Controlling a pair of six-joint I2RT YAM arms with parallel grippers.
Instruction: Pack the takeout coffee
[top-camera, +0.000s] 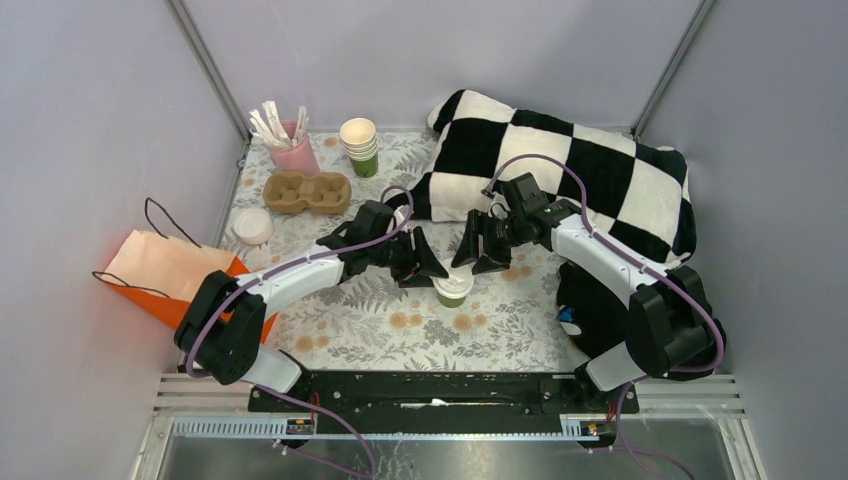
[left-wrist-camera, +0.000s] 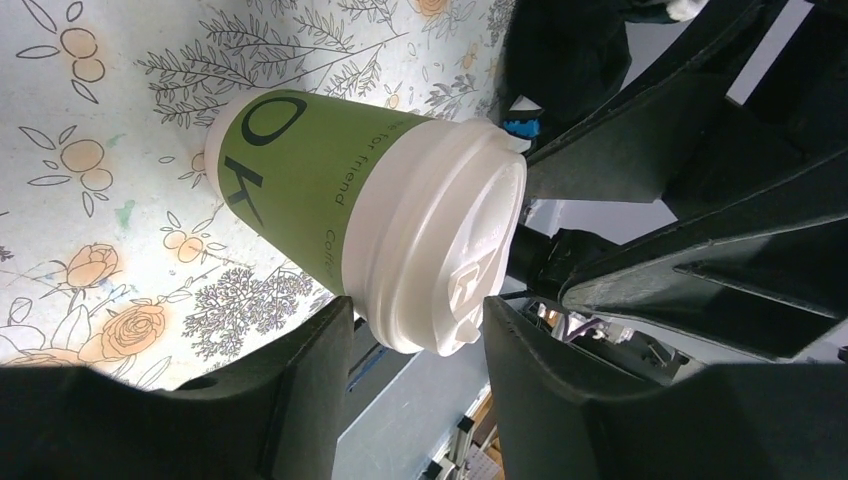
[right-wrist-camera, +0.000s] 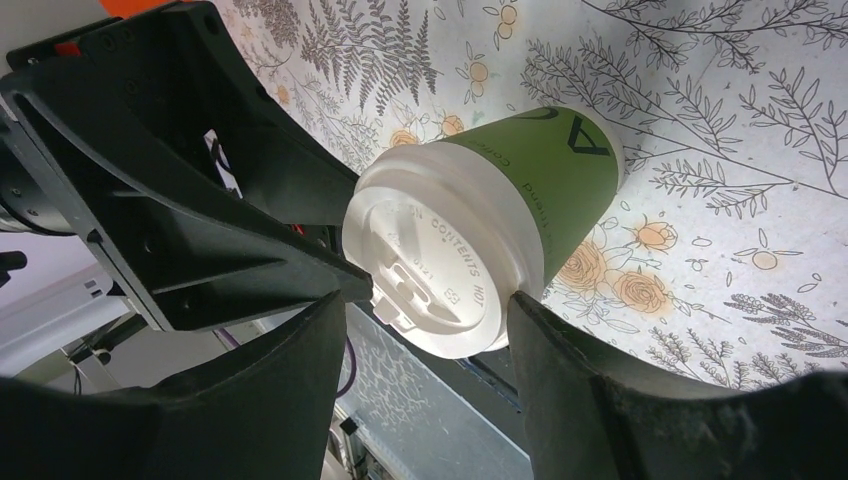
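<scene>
Far left: an orange paper bag (top-camera: 165, 272) lies flat at the edge of the bench (top-camera: 380, 340), its black handles loose. Just right of it sits a loose flat white lid (top-camera: 253, 225), then a two-well cardboard cup carrier (top-camera: 306, 191), with a pink holder of wrapped sticks (top-camera: 290, 150) behind it. A stack of lidless cups (top-camera: 360, 146) stands near the back edge.

Centre: the left gripper (top-camera: 424, 270) reaches in from the left, jaws half open and closing. The takeout coffee (top-camera: 453, 290) stands upright on the bench at mid-bench, lid fitted. The left wrist view shows the lid lying between that gripper's fingers (left-wrist-camera: 300, 385), near their tips; contact cannot be confirmed. The right gripper (top-camera: 477, 260) faces the left one across the cup, jaws partly shut. In its wrist view the lid sits between its fingers (right-wrist-camera: 600, 400); contact again undetermined.

Right rear: a black-and-white checked cloth (top-camera: 580, 170), bunched.
</scene>
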